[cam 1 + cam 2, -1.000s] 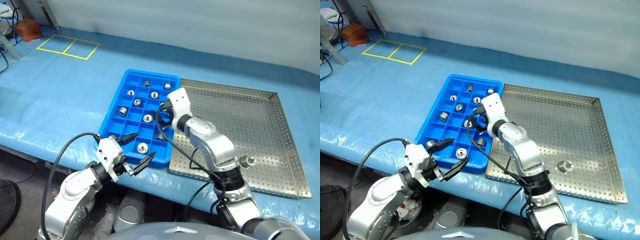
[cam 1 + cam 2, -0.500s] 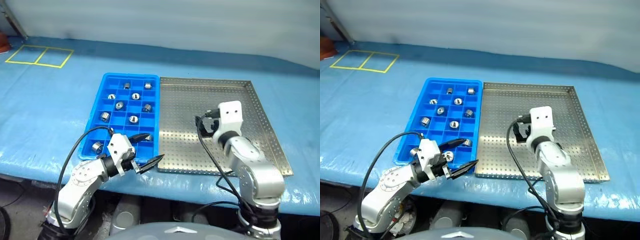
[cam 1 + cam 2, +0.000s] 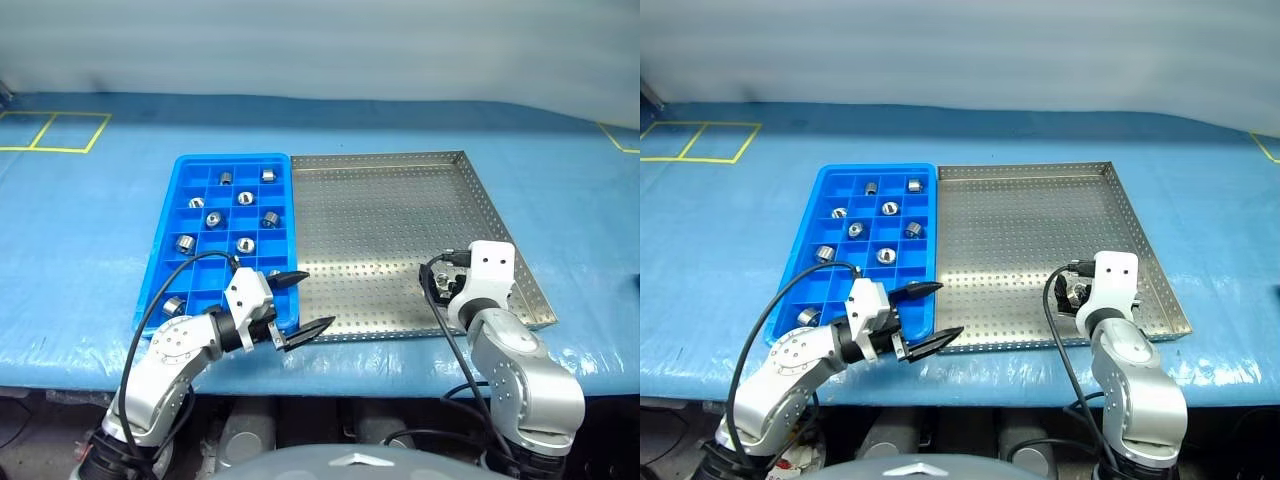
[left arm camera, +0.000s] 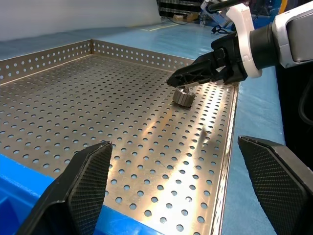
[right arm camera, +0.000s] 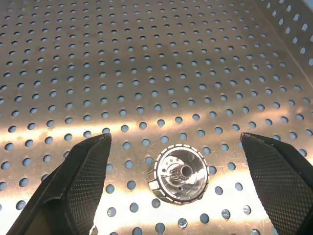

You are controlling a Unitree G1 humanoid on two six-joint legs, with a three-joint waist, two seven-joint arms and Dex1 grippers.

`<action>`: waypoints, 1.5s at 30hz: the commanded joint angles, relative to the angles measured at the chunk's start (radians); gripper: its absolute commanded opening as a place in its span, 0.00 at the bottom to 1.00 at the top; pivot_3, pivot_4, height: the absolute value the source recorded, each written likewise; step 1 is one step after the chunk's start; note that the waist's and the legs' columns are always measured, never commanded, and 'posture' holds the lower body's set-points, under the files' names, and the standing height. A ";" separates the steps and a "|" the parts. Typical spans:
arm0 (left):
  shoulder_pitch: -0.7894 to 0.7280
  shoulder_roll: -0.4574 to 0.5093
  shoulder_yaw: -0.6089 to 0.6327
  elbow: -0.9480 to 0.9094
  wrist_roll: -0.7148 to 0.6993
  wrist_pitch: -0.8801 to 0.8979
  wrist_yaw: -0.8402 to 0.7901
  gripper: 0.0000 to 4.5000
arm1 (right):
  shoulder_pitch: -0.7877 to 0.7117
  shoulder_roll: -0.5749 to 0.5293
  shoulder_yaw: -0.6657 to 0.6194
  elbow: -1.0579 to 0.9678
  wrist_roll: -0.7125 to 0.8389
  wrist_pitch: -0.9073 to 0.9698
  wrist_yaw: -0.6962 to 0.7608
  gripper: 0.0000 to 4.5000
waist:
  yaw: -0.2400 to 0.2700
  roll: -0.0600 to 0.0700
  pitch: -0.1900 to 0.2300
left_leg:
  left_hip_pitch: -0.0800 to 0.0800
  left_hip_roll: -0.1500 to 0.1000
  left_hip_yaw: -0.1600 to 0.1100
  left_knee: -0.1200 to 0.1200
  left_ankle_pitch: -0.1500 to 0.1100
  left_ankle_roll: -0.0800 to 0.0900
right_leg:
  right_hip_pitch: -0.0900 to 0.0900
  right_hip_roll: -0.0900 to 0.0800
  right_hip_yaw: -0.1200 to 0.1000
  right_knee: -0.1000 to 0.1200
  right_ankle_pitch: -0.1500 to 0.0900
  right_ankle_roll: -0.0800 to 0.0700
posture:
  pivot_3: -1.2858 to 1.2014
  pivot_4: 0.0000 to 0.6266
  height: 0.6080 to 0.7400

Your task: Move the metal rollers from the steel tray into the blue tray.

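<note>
You've got one roller left in the steel tray, near its front right corner, and at least nine sitting in the blue tray on the bench. The right wrist view puts that roller squarely between your right gripper jaws, spread wide and not touching it, something the head views hide behind the arm. Your left gripper jaws are released too, over the seam between the trays, well apart from the roller.

Left arm bent low at the near edge, left gripper pointing level toward the right, its two black fingers spread wide and holding nothing. Right arm folded close on the right, right gripper tipped downward, black fingers spread wide apart and empty too. Grippers well apart from each other.
</note>
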 commanded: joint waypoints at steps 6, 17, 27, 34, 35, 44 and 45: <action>0.000 -0.008 0.003 -0.013 -0.008 -0.012 0.003 1.00 | -0.001 0.004 -0.016 0.114 0.012 -0.091 0.002 0.91 | 0.000 0.000 0.000 | 0.000 0.000 0.000 0.000 0.000 0.000 | 0.000 0.000 0.000 0.000 0.000 0.000 | 0.58 0.24 1.00; 0.043 -0.013 0.029 -0.042 -0.005 -0.027 0.049 1.00 | -0.082 -0.053 0.121 0.029 0.025 -0.053 0.046 0.38 | 0.004 0.001 0.000 | 0.000 0.000 0.000 0.000 0.000 0.000 | 0.000 0.000 0.001 0.000 0.000 0.000 | 0.60 0.24 1.00; 0.140 -0.038 0.128 -0.105 0.048 -0.075 0.200 1.00 | -0.386 -0.048 0.390 0.136 0.048 -0.079 0.129 0.38 | 0.049 0.000 0.001 | 0.000 -0.001 -0.001 -0.003 0.000 0.000 | -0.001 0.001 0.000 -0.001 0.000 0.000 | 0.67 0.24 1.00; 0.298 -0.034 0.201 -0.219 0.051 -0.066 0.270 1.00 | -0.531 0.025 0.522 0.311 0.068 -0.188 0.219 0.38 | 0.106 -0.001 0.001 | -0.001 0.000 -0.001 -0.004 0.000 0.000 | -0.001 0.000 -0.001 -0.002 0.000 0.000 | 0.73 0.24 1.00; 0.328 -0.032 0.214 -0.238 0.052 -0.065 0.277 1.00 | -0.540 0.037 0.539 0.334 0.067 -0.203 0.228 0.38 | 0.120 -0.001 0.001 | -0.001 0.000 -0.001 -0.004 0.000 0.000 | -0.001 0.000 -0.001 -0.001 0.000 0.000 | 0.74 0.24 1.00; 0.442 -0.036 0.246 -0.319 0.053 -0.067 0.314 1.00 | -0.556 0.061 0.608 0.474 0.065 -0.299 0.298 0.38 | 0.261 -0.001 0.001 | -0.005 0.000 0.000 -0.004 -0.001 -0.002 | -0.010 -0.002 -0.006 -0.003 -0.001 -0.001 | 0.78 0.24 1.00; 0.442 -0.038 0.241 -0.320 0.054 -0.067 0.318 1.00 | -0.554 0.059 0.611 0.492 0.063 -0.307 0.306 0.38 | 0.277 -0.001 0.001 | -0.006 0.000 0.002 -0.004 -0.001 -0.002 | -0.012 -0.002 -0.006 -0.003 -0.001 -0.001 | 0.78 0.24 1.00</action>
